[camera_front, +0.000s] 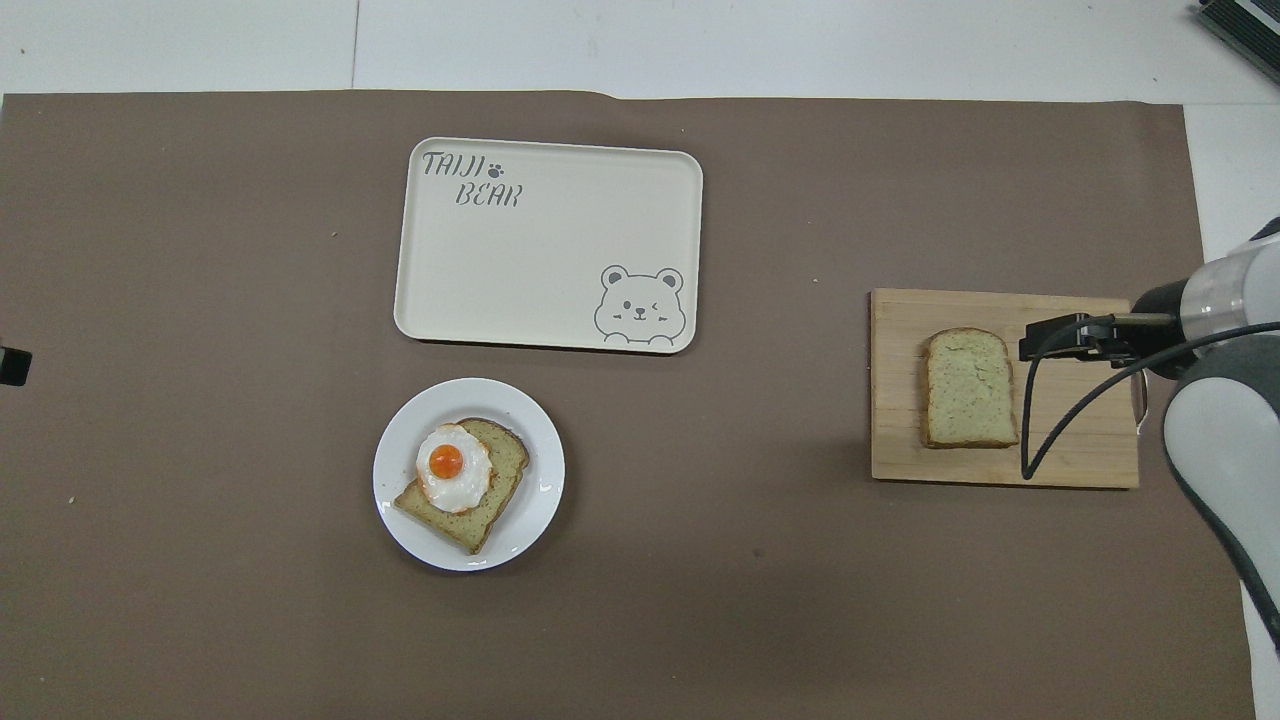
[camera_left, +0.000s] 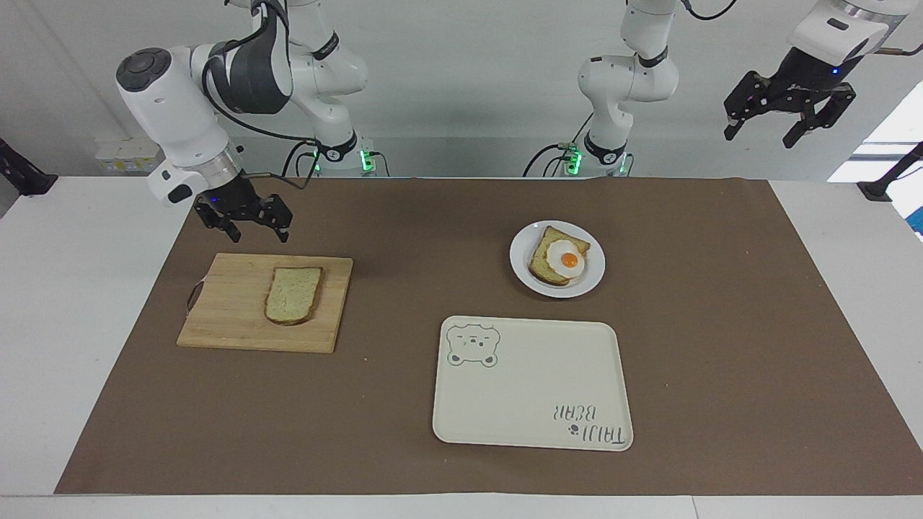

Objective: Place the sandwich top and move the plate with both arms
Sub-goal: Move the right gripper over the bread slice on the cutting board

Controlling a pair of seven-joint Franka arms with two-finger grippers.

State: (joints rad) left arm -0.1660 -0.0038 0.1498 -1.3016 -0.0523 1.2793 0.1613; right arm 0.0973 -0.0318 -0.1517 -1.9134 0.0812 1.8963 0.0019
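Nothing is done yet. The sandwich top [camera_left: 293, 295] lies on a wooden cutting board [camera_left: 231, 317] toward the right arm's end of the worktop. The right end effector [camera_left: 247, 223] hangs high over the board, fingers spread, empty. The plate [camera_left: 593, 270] with egg toast [camera_left: 559, 264] sits untouched, nearer the robots than the tray [camera_left: 530, 404]. The left end effector [camera_left: 787, 119] waits raised, spread.

I am looking at a robotics lab staged as a kitchen counter. Two white arms [camera_left: 180, 108] are standing bolted at the edge of a white table [camera_left: 79, 288], cables and green status lights at their bases, against a bare grey wall. A brown paper sheet [camera_left: 721, 324] is covering the table, carrying a wooden cutting board [camera_left: 231, 317] and a bear-printed tray [camera_left: 530, 404].
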